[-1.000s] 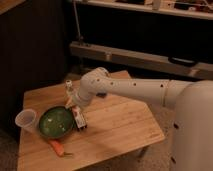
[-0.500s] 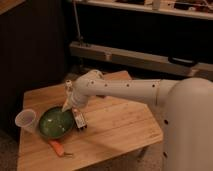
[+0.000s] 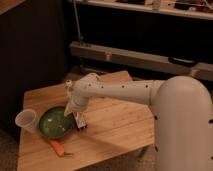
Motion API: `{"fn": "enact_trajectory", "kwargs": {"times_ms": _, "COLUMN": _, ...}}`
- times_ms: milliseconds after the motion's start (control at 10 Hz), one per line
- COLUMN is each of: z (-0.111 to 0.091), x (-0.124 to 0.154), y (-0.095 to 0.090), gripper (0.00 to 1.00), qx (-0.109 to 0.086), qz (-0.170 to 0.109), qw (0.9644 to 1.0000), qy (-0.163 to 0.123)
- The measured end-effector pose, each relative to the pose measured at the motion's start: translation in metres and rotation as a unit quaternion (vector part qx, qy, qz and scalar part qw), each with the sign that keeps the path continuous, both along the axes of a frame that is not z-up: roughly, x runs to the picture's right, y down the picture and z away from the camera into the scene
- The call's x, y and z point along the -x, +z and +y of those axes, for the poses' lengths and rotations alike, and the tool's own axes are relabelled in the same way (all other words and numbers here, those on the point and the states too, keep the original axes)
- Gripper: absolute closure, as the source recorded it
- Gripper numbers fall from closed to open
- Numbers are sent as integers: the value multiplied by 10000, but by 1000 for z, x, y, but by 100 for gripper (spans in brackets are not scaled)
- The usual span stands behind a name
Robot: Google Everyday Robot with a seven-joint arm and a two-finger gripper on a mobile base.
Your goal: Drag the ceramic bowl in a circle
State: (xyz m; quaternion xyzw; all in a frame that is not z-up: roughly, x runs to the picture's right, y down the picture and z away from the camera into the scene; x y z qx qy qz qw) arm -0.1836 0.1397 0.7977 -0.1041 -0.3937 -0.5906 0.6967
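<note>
1. We see a wooden table [image 3: 116,127] with the white arm [image 3: 122,92] reaching across it;
2. the ceramic bowl [image 3: 52,124] sits upright on the table's left part;
3. the gripper [image 3: 79,121] hangs at the bowl's right rim, fingers partly open; whether it grasps anything we cannot tell;
4. a plastic cup [image 3: 26,120] stands just left of the bowl;
5. a carrot [image 3: 58,148] lies near the bowl's front.

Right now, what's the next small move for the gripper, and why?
Probably ease the gripper down over the near rim of the ceramic bowl and close. It sits at that rim, open, with nothing held, so dragging cannot start yet.
</note>
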Motion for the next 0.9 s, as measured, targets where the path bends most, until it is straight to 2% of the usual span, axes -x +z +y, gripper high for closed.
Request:
{"fn": "enact_trajectory", "kwargs": {"times_ms": 400, "z": 22, "x": 7, "y": 19, "gripper": 48, "qx": 225, "qz": -138, "qw": 9995, "qy": -166}}
{"fn": "enact_trajectory", "kwargs": {"times_ms": 900, "z": 24, "x": 8, "y": 23, "gripper": 48, "qx": 260, "qz": -145, "qw": 9994, "qy": -190}}
